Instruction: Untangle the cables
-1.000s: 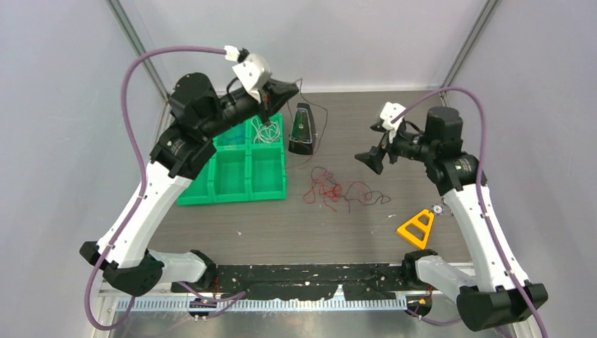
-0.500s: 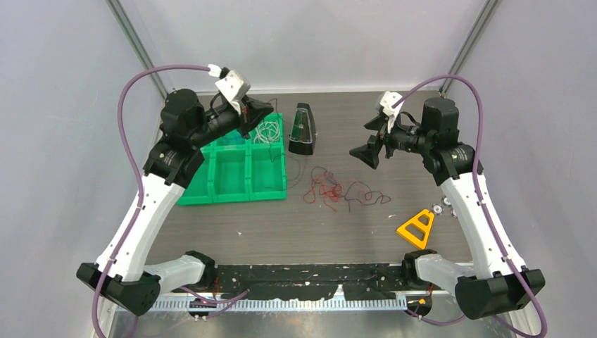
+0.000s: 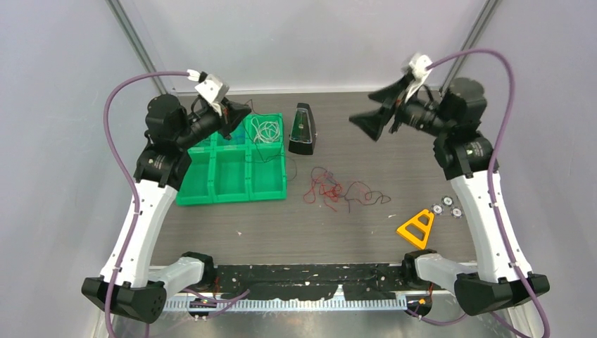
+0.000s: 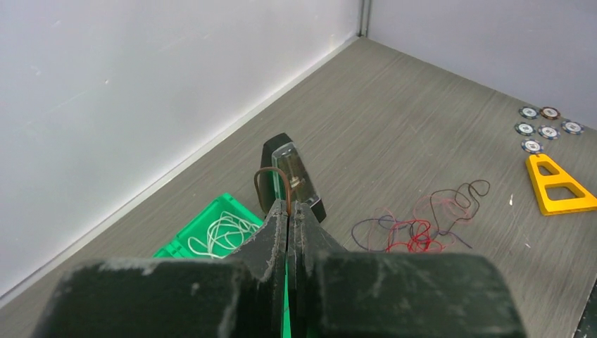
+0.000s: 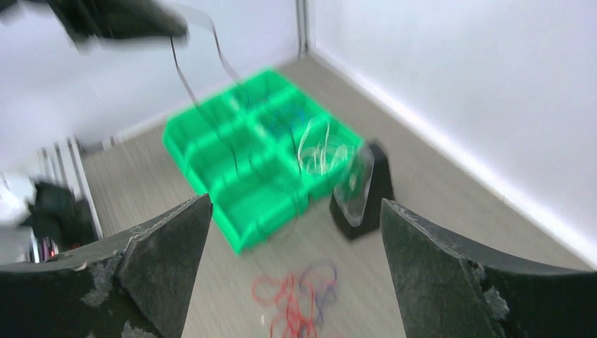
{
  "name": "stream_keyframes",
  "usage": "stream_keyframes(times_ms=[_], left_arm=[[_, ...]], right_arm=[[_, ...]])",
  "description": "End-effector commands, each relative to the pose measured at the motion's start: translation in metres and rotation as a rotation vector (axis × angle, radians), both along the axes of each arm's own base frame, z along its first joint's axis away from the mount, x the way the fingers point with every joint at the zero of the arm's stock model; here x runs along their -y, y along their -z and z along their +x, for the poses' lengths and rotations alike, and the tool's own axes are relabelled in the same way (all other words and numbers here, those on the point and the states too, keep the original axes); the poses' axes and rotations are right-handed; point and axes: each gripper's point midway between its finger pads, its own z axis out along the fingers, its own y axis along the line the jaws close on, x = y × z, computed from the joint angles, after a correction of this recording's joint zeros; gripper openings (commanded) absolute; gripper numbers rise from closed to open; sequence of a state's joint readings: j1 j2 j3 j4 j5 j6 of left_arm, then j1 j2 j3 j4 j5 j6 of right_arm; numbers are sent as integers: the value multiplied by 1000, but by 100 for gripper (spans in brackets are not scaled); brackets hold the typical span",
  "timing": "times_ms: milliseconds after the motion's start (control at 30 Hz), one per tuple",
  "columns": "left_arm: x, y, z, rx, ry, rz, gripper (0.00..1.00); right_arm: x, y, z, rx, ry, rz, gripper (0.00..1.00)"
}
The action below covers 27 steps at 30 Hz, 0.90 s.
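both arms draw back, one dark strand carried toward the tray

the left gripper (image 4: 288,208) is clamped shut on a thin dark cable (image 4: 269,179), which loops just past its fingertips. over the last second this arm has drawn back to the left and now hangs over the far compartments of the green tray (image 3: 232,197). the right gripper (image 3: 367,107), jaws spread wide and holding nothing, has risen off the table toward the far right corner. this looks like one freed strand heading for the tray, where a white cable (image 3: 265,130) already lies coiled. the tangle (image 3: 338,190) of red, blue and dark strands sits mid-table, so work remains. the table (image 3: 352,239) is grey wood-grain, boxed in by plain pale walls. a black wedge (image 3: 302,130), a yellow triangle (image 3: 416,227) and small discs (image 3: 447,208) also sit on it.
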<state>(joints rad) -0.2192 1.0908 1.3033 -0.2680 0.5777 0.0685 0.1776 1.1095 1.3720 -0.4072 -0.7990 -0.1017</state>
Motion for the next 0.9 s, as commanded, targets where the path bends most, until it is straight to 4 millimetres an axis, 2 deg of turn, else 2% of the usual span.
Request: stream_keyframes(times_ms=[0,33,67,100,133,200,300,367,533,633,733,867], left_arm=[[6,-43,-18,124,74,-5,0],[6,-47,-20,128,79,-4,0],[5,-51,-23,133,79,-2,0],[4,-54,-26,129,82,-2,0],[4,-56,-30,125,87,-1,0],[5,-59,-40,114,103,-2,0],[2,-62,-50,119,91,-24,0],[-3,-68,-50,131,56,-44,0],[-7,-79,-51,158,30,-57,0],[-9,-71,-45,145,11,-43,0],[-8,-51,-37,115,5,-30,0],[-2,-38,-29,70,23,-51,0]], right_arm=[[-3,-128,-11,57,46,322,95],[-6,-126,-4,2,49,339,95],[-8,-138,-9,-49,38,385,95],[-10,-131,-3,-117,41,397,95],[-13,-133,-6,-180,28,432,95],[-16,-121,-4,-274,32,459,95],[-15,-109,-6,-301,42,461,95],[-15,-94,-4,-312,49,440,95],[-15,-78,-5,-335,53,413,95],[-16,-75,-5,-341,50,407,95],[-15,-74,-3,-339,55,405,95],[-15,-67,0,-347,67,387,95]])
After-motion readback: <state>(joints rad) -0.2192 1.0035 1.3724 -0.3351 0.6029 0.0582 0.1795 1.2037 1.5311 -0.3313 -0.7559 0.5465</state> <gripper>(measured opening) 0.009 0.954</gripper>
